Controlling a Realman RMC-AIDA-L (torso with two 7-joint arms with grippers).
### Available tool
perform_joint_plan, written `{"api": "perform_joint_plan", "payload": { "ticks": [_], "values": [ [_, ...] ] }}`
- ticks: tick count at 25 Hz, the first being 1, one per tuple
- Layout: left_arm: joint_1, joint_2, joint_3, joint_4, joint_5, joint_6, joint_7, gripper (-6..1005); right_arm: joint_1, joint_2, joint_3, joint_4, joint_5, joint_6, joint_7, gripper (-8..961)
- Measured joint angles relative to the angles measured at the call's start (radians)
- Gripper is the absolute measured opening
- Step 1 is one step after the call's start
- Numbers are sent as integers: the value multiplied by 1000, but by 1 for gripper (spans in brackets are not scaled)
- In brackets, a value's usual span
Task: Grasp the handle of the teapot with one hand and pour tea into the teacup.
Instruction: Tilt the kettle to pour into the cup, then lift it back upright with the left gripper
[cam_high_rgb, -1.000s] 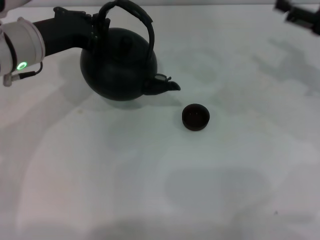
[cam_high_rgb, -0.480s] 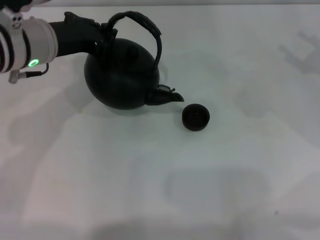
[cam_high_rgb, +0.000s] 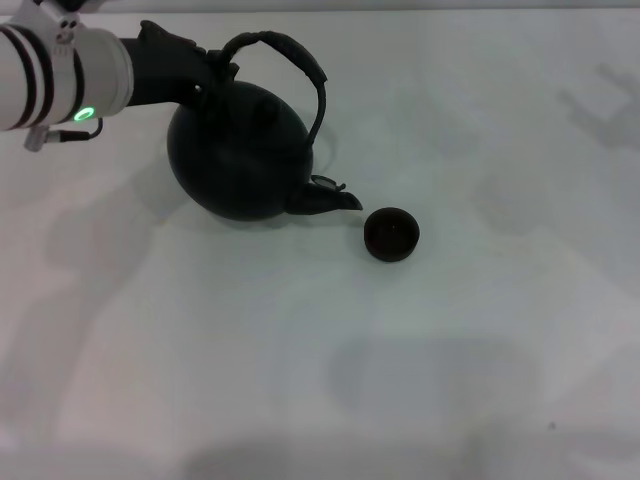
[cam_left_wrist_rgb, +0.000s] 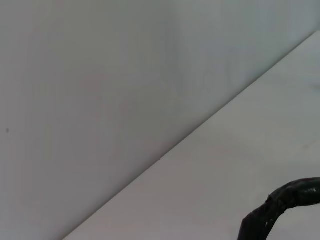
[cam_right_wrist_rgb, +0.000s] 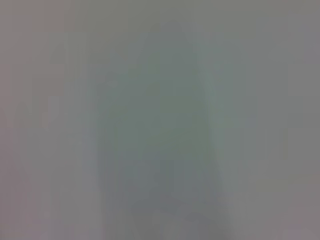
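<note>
- Gripped at the far-left foot of the handle (cam_high_rgb: 290, 55) by the left gripper (cam_high_rgb: 205, 72), fingers clamped on the dark hoop; teapot (cam_high_rgb: 238, 150) carried at far left of the white table (cam_high_rgb: 450, 350).
- Shifted right and nearer over the past second, bringing the spout (cam_high_rgb: 335, 197) down from clear of the cup to just left of the teacup (cam_high_rgb: 391, 233), tip close to the rim but apart from it.
- Tilted spout-down toward the cup, handle leaning right; no stream of tea visible.
- Teacup unmoved across all head views, upright near the table's middle, right of the pot.
- Only a short curve of the wrapped handle (cam_left_wrist_rgb: 280, 207) caught in the left wrist view, against bare table and wall.
- Right gripper gone from the far-right corner where it showed a second ago; now standing open, right wrist view showing only a blank grey surface.
- Judged: transport nearly complete, pour about to begin; spout seemingly a touch short of the cup mouth, so a small further carry right likely needed before tipping, lest tea land on the table.
</note>
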Motion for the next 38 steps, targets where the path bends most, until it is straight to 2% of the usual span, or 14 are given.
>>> {"api": "perform_joint_plan", "payload": {
  "ticks": [7,23,38],
  "values": [
    [-46,0,3,8,66,49,-46,119,5,0,0,6,0,-3,-2,834],
    [-183,-1,71,9,244,133,-193,120,9,0,0,14,3,-3,-18,834],
    [-291,-2,124,-13,330,197,-257,120,17,0,0,17,3,-14,-26,834]
  ]
}}
